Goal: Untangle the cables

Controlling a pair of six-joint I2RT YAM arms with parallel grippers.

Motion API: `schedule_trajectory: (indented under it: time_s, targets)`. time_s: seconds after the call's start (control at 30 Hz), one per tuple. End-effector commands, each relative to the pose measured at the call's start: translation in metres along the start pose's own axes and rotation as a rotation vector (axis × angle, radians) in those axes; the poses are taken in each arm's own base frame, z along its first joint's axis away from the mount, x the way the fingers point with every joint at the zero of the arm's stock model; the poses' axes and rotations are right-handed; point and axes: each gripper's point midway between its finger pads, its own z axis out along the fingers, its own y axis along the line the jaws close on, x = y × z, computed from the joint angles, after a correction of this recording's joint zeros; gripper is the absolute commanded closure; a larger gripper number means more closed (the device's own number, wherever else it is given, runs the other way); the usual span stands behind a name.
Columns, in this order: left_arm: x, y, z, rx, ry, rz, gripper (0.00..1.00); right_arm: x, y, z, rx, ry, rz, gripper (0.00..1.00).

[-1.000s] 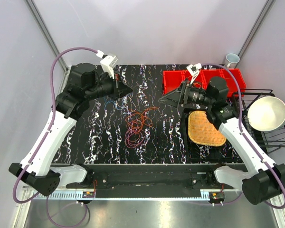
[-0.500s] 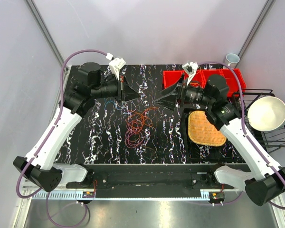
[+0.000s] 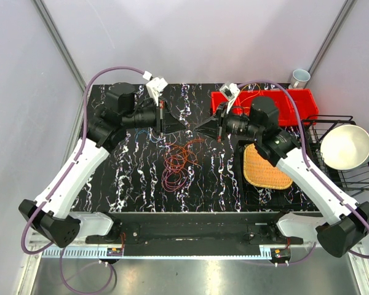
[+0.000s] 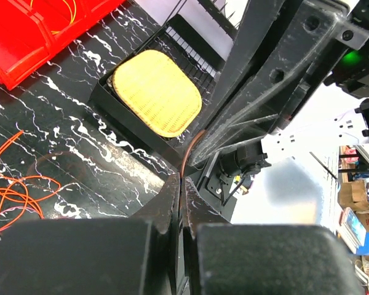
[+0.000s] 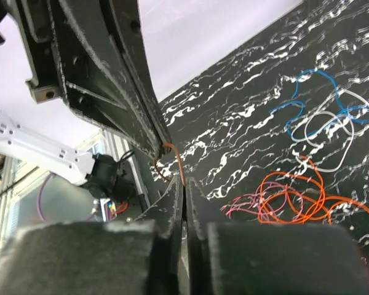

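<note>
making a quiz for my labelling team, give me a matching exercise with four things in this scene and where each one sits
Things:
1. white bowl
2. woven mat
3. red bin
4. cables

Places:
a. loose heap in the middle of the table
b. in the wire rack at the right
c. in the black tray
d. at the table's far edge, right of centre

Pairs: 1-b, 2-c, 3-d, 4-a

The cables [image 3: 177,165] lie in one loose tangle on the table [image 3: 120,175], well left of the woven mat [image 3: 265,166]. Orange-red loops are nearest the mat, pink-magenta ones sit toward the near edge, and blue and whitish ones lie farthest away. One orange strand [image 4: 185,153] is lifted, pinched by both the left end effector [image 4: 180,181] and the right end effector [image 5: 183,184].
</note>
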Motion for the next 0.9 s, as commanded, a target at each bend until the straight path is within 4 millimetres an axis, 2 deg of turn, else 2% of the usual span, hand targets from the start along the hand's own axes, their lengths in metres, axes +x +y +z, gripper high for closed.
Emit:
schedule_trajectory:
  time_s: [0.0,0.03,0.07,0.1,0.13,0.2,0.23,0.27,0.3,0.33,0.37,0.4,0.43,0.5,0.53,0.6,0.63,0.7,0.73,0.8,0.83,0.87]
  targets:
    - [-0.005,-0.002,0.005,0.023,-0.022,0.019,1.00,-0.023,0.007,0.001,0.031,-0.065,-0.053,1.00]
    - [-0.004,0.001,0.006,0.016,-0.016,0.012,0.93,-0.024,0.006,0.001,0.039,-0.070,-0.054,1.00]
    - [-0.004,0.009,0.008,-0.024,-0.019,0.008,0.50,-0.026,0.006,-0.001,0.055,-0.083,-0.051,1.00]
    - [-0.004,0.015,0.006,-0.063,-0.020,0.006,0.22,-0.027,0.005,-0.001,0.068,-0.089,-0.046,1.00]
    - [0.001,0.023,0.005,-0.113,-0.004,-0.010,0.02,-0.031,0.003,-0.003,0.087,-0.103,-0.045,1.00]
    - [-0.004,0.043,-0.004,-0.247,-0.031,0.009,0.01,-0.039,-0.005,-0.007,0.154,-0.131,-0.032,1.00]
    - [0.001,0.050,-0.009,-0.297,-0.018,0.000,0.01,-0.043,-0.007,-0.008,0.173,-0.139,-0.030,1.00]
    - [0.002,0.060,-0.016,-0.371,-0.031,0.011,0.01,-0.055,-0.008,-0.010,0.203,-0.167,-0.038,1.00]
    - [0.004,0.066,-0.022,-0.413,-0.032,0.008,0.01,-0.056,-0.010,-0.012,0.222,-0.164,-0.030,1.00]
    - [0.009,0.067,-0.032,-0.452,-0.034,0.005,0.01,-0.068,-0.009,-0.014,0.239,-0.189,-0.043,1.00]
    - [0.016,0.078,-0.039,-0.517,-0.033,0.003,0.01,-0.070,-0.010,-0.014,0.251,-0.188,-0.041,1.00]
    - [0.021,0.080,-0.045,-0.545,-0.033,0.002,0.01,-0.074,-0.011,-0.015,0.264,-0.194,-0.045,1.00]
    - [0.024,0.082,-0.059,-0.599,-0.053,0.009,0.01,-0.085,-0.009,-0.018,0.277,-0.219,-0.056,1.00]
    - [0.041,0.091,-0.072,-0.663,-0.041,0.001,0.01,-0.092,-0.011,-0.019,0.295,-0.228,-0.062,1.00]
    - [0.044,0.092,-0.088,-0.719,-0.064,0.011,0.01,-0.105,-0.009,-0.023,0.310,-0.258,-0.079,1.00]
    - [0.060,0.097,-0.106,-0.784,-0.061,0.010,0.01,-0.113,-0.011,-0.023,0.333,-0.269,-0.085,1.00]
    - [0.069,0.106,-0.113,-0.834,-0.055,0.010,0.01,-0.128,-0.010,-0.027,0.353,-0.299,-0.104,1.00]
    - [0.079,0.111,-0.124,-0.878,-0.056,0.011,0.01,-0.141,-0.010,-0.030,0.379,-0.321,-0.116,1.00]
    - [0.088,0.115,-0.131,-0.910,-0.055,0.012,0.01,-0.158,-0.004,-0.033,0.380,-0.354,-0.133,1.00]
    - [0.097,0.119,-0.136,-0.935,-0.054,0.013,0.01,-0.173,0.000,-0.035,0.382,-0.376,-0.147,1.00]
    - [0.106,0.123,-0.138,-0.950,-0.049,0.007,0.01,-0.189,0.007,-0.036,0.375,-0.405,-0.161,1.00]
    - [0.111,0.125,-0.139,-0.956,-0.044,0.003,0.01,-0.197,0.011,-0.037,0.368,-0.416,-0.169,1.00]
